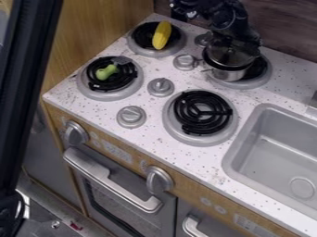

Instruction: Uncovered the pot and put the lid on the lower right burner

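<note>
Pot (228,74) sits partly hidden beneath the lid (230,56); dark end effector (238,45) above, spread or pinching I cannot tell.

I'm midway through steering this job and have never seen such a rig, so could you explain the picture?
It comes from a fixed camera looking down at a slant on a toy kitchen. The black machine at the top is a robot arm; its hand is at the lid over the metal pot on the upper right burner. Whether it grips the lid, I can't tell. The lid is meant for the lower right burner, nearer the camera. A yellow, corn-like toy lies on the upper left burner, a green toy on the lower left. The sink is at right.
</note>
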`<move>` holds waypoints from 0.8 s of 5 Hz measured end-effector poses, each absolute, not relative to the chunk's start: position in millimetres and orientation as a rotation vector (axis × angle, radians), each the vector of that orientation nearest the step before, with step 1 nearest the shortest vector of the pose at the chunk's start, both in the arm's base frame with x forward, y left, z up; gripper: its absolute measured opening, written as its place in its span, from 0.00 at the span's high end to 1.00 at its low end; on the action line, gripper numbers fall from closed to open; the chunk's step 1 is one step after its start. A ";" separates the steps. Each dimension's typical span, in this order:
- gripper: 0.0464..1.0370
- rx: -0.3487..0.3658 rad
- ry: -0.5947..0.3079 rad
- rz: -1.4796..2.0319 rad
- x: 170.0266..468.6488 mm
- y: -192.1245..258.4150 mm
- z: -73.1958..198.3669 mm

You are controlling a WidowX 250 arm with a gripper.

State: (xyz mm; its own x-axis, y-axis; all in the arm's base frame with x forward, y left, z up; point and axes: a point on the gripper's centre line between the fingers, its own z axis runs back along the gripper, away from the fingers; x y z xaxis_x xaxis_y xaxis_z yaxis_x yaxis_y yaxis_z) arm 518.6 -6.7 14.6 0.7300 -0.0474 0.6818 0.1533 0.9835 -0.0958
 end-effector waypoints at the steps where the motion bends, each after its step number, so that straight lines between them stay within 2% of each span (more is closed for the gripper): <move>1: 0.04 -0.129 -0.753 -0.116 527.3 -3.8 10.1; 3: 0.04 -0.098 -0.758 -0.100 533.9 7.1 8.6; 4: 0.09 -0.097 -0.769 -0.087 539.1 10.1 8.8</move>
